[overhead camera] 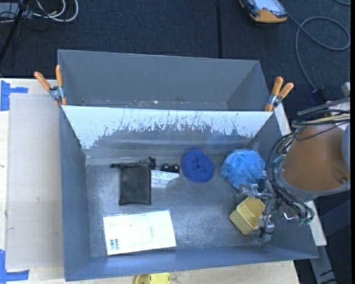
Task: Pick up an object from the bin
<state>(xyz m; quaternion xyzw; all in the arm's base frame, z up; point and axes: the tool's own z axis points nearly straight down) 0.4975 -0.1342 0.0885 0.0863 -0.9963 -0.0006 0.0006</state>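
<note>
Dark carpet lies behind the grey bin (165, 87), and low in its right corner the gripper (259, 213) hangs with fingers apparently spread, touching the right edge of a yellow block (244, 216), not clamping it. To grip well, it should centre on the block, clear of the light-blue crumpled cloth (242, 165) just beyond; a dark-blue ball (197, 165), black pouch (134, 183) and white card (139, 231) lie well apart.
</note>
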